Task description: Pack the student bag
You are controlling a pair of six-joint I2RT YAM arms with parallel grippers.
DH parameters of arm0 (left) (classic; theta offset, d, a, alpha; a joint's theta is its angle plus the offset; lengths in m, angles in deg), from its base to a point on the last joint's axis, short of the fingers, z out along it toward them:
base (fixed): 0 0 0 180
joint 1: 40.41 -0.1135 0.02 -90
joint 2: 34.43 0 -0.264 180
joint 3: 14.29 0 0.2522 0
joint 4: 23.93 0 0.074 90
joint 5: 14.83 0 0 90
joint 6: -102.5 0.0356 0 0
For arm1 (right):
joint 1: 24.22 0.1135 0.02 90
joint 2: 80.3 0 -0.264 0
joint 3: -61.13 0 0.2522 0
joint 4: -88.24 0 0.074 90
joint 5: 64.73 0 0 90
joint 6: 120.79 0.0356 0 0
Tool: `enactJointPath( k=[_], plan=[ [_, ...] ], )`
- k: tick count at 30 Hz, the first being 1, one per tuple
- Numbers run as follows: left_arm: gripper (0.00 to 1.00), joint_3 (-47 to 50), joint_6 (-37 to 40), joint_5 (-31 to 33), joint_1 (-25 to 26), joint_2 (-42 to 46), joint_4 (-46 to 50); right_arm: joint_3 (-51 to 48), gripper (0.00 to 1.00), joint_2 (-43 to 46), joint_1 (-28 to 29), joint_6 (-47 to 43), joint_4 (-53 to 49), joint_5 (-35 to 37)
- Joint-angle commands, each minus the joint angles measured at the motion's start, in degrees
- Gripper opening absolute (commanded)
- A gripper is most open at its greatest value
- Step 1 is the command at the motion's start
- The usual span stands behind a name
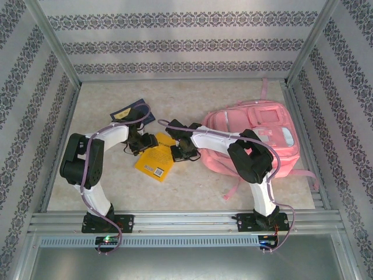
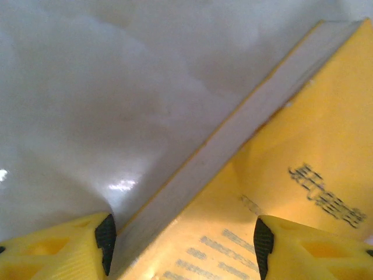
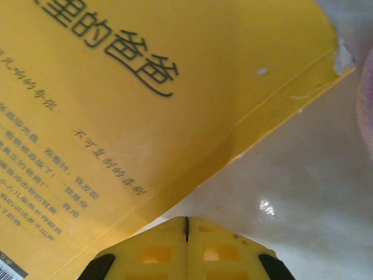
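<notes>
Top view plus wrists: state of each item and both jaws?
student bag: lying flat, front up; zip state unclear.
yellow book: closed, flat, barcode side up.
dark blue booklet: closed, lying flat.
left gripper: jaws open, straddling the book's edge.
right gripper: jaws shut at the book's edge.

book (image 1: 152,165) on table (image 1: 192,192) — left of student bag (image 1: 271,125) | booklet (image 1: 131,111) — behind book

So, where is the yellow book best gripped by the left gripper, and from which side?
Probably at its page edge, coming from the left. The yellow book lies flat on the table, so only its thin edges offer a pinch, and the open left gripper straddles that edge. The shut right gripper on the other side could brace it.
</notes>
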Motion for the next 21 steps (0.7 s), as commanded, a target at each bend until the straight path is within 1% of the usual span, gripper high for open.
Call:
enactJointPath(
  k=[1, 6, 10, 14, 17, 21],
  plan=[
    [0.65, 3.5, -1.91, -4.58, -0.28, 2.56, -0.36, 1.26, 0.0, -1.44, -0.93, 0.87, -0.41, -0.84],
    [0.64, 8.94, -4.91, -7.33, -0.3, 6.93, -2.38, 0.67, 0.0, -1.88, -2.1, 0.51, 0.8, -1.94],
    [0.63, 13.27, -8.23, -10.49, 0.18, 9.97, -5.43, 0.64, 0.0, -2.19, -3.31, -0.18, 3.55, -6.03],
    [0.62, 15.17, -9.87, -12.17, 1.41, 12.18, -6.54, 2.67, 0.07, -2.44, -4.0, -1.34, 5.39, -10.36],
    [0.62, 15.13, -8.82, -11.3, 1.62, 13.66, -3.73, 2.87, 0.1, -0.28, -5.1, -1.53, 3.98, -7.82],
    [0.62, 15.0, -6.72, -6.82, 1.59, 16.11, 1.91, 0.89, 0.22, 4.51, -6.6, -2.64, 0.34, -2.67]
  ],
)
